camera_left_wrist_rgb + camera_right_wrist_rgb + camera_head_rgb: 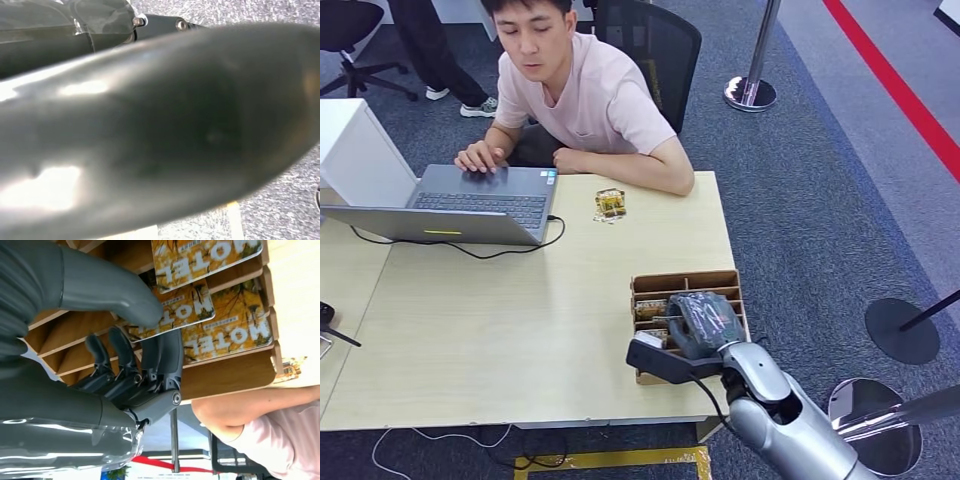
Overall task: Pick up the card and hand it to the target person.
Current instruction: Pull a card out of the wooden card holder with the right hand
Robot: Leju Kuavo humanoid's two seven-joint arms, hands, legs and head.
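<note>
Now right hand fingers pinch card inside wooden slotted box; thumb on top.

Head view looks down over the table; right wrist view sits close behind the card box, shared by both

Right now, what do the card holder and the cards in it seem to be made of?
Card holder: probably thin wood or fibreboard, matte brown, with flat cut slats. Cards: likely glossy printed plastic or coated card, since light shines on their yellow faces.

card: yellow-orange, white lettering | holder: brown | table: pale wood
</note>
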